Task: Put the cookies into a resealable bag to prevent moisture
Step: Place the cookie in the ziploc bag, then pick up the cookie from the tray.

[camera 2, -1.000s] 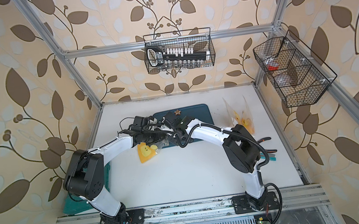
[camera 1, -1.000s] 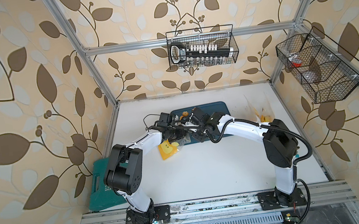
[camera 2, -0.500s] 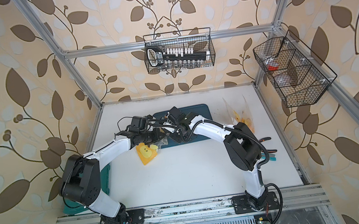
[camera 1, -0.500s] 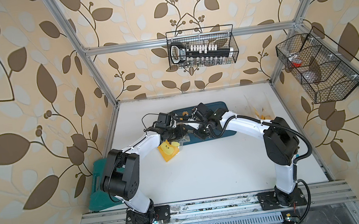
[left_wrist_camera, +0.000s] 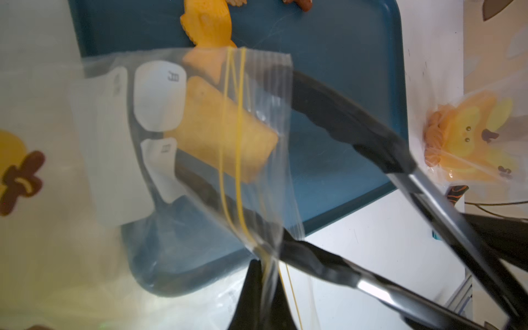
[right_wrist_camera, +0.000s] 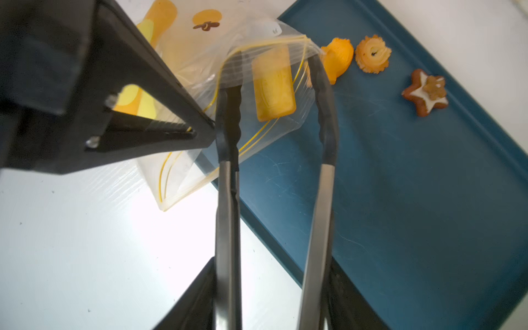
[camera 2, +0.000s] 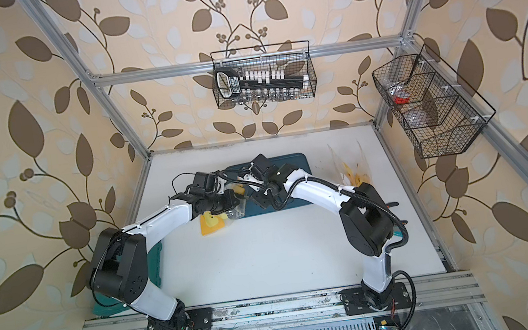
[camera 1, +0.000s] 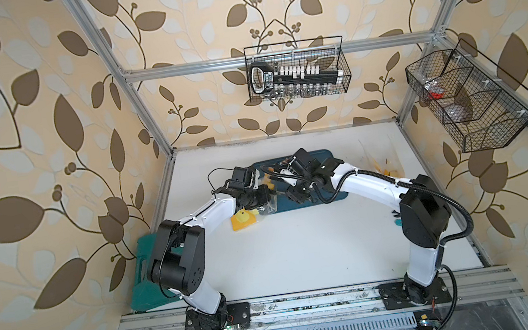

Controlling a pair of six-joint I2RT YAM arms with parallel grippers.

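Note:
In the left wrist view my left gripper (left_wrist_camera: pixel 261 263) is shut on the zip edge of a clear resealable bag (left_wrist_camera: pixel 257 85) and holds its mouth up over the near left corner of the blue tray (left_wrist_camera: pixel 357 57). A rectangular yellow cookie (right_wrist_camera: pixel 274 85) lies loose inside the bag mouth. My right gripper (right_wrist_camera: pixel 273 261), part open, holds black-tipped metal tongs (right_wrist_camera: pixel 323 114), whose arms stand apart on either side of that cookie. Three cookies lie on the tray: an orange fish (right_wrist_camera: pixel 338 58), a flower (right_wrist_camera: pixel 373 54) and an iced brown star (right_wrist_camera: pixel 425 93). In both top views the grippers (camera 1: pixel 265 195) (camera 2: pixel 262 201) meet over the tray.
More printed clear bags (camera 1: pixel 382 166) lie on the white table to the right of the tray (camera 1: pixel 324 157). A green case (camera 1: pixel 139 260) lies at the table's left edge. Wire baskets (camera 1: pixel 296 70) (camera 1: pixel 470 98) hang on the back and right walls.
The tongs' arms have spread apart, and the rectangular cookie now lies free in the bag mouth. The right wrist shifted slightly over the tray. The left gripper still holds the bag.

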